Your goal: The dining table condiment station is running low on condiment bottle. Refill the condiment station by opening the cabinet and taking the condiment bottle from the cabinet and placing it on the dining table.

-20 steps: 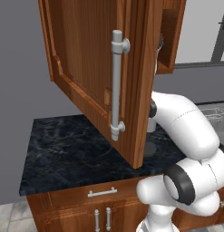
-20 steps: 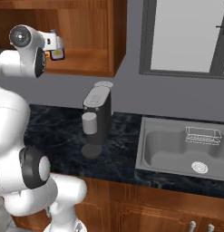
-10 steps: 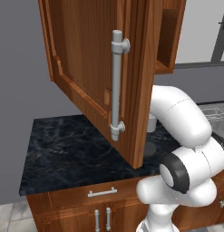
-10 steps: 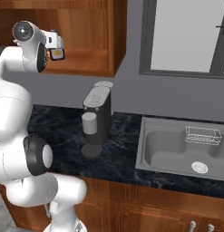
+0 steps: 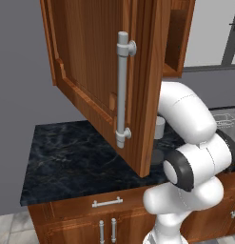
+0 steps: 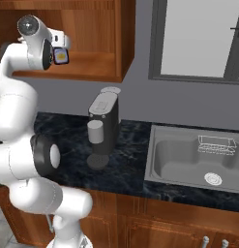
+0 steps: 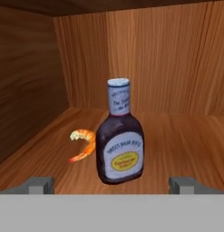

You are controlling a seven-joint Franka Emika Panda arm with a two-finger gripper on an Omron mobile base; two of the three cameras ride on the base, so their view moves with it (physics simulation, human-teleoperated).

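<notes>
Nearest the hand camera, the two-finger gripper (image 7: 111, 186) has its dark tips spread wide, holding nothing. Straight ahead, centred between them, the small dark maroon-brown condiment bottle (image 7: 119, 136) with a pale blue-grey cap stands upright on the shelf of the reddish-brown wooden wall cabinet (image 7: 177, 136), long axis vertical. An orange shrimp (image 7: 83, 144) lies just beside it. The coming approach is likely a straight push forward. The cabinet door (image 5: 109, 71) hangs open.

Cabinet (image 7: 154, 59) grained wood; condiment bottle (image 7: 119, 140) glossy dark.
</notes>
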